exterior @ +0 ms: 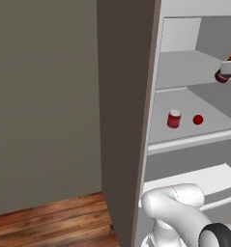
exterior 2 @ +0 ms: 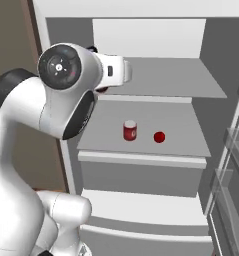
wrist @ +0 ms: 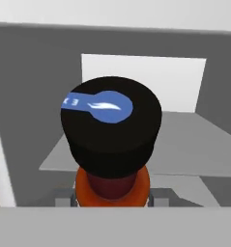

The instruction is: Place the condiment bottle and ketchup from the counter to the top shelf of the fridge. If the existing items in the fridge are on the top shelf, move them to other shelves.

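While the arm reaches into the open fridge (exterior: pixel 184 29), the left base view shows the gripper (exterior: pixel 228 70) at the right edge, hanging over the top shelf (exterior: pixel 184 72) with something dark red caught in it. On the shelf below (exterior: pixel 194 130), the short red jar (exterior: pixel 174 118) and the small red fruit (exterior: pixel 198 119) sit near each other, apart and upright.

From the right base view, the big white elbow blocks most of the hand; a sliver of dark bottle shows just beneath the wrist, at the top shelf's left front corner. Jar and fruit again sit on the second shelf.

Looking along the hand, the condiment bottle (wrist: pixel 112 144) stands right up against the camera, its black cap toward the lens and red-brown shoulder beneath, clenched between the fingers low at the neck. I judge it small, light and rigid, likely smooth-sided, so a hold near the neck could let it swing; setting it down flat matters.
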Available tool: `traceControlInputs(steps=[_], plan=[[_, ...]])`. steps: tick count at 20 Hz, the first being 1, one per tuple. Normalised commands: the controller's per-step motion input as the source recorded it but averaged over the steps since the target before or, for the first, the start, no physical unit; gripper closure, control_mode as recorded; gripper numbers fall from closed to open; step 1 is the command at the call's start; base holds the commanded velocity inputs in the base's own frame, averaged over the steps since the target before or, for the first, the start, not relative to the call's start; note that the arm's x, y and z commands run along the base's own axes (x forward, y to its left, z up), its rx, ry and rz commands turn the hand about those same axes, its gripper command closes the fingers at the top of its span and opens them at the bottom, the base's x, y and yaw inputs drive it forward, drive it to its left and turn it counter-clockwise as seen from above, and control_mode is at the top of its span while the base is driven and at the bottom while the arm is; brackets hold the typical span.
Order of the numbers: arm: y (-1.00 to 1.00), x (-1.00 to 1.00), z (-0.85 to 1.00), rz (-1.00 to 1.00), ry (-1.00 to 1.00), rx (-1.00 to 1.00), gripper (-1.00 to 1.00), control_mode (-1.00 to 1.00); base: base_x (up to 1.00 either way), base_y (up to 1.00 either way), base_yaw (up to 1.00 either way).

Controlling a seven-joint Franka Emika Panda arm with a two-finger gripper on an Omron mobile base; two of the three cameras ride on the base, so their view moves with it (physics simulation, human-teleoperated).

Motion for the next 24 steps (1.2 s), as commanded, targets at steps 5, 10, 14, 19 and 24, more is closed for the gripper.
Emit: traceControlInputs(steps=[5, 10, 14, 19, 24], plan=[[0.0, 0.98, -0.12, 0.0, 0.0, 0.0, 1.0, -1.0, 0.0, 0.0, 0.0], [0.0, 0.92, -0.06, 0.0, 0.06, -0.01, 1.0, -1.0, 0.0, 0.0, 0.0], [0.0, 0.95, -0.02, 0.0, 0.14, -0.03, 1.0, -1.0, 0.0, 0.0, 0.0], [0.0, 0.84, -0.05, 0.0, 0.17, -0.02, 1.0, -1.0, 0.0, 0.0, 0.0], [-0.01, 0.48, -0.19, 0.0, 0.14, -0.01, 1.0, -1.0, 0.0, 0.0, 0.0]])
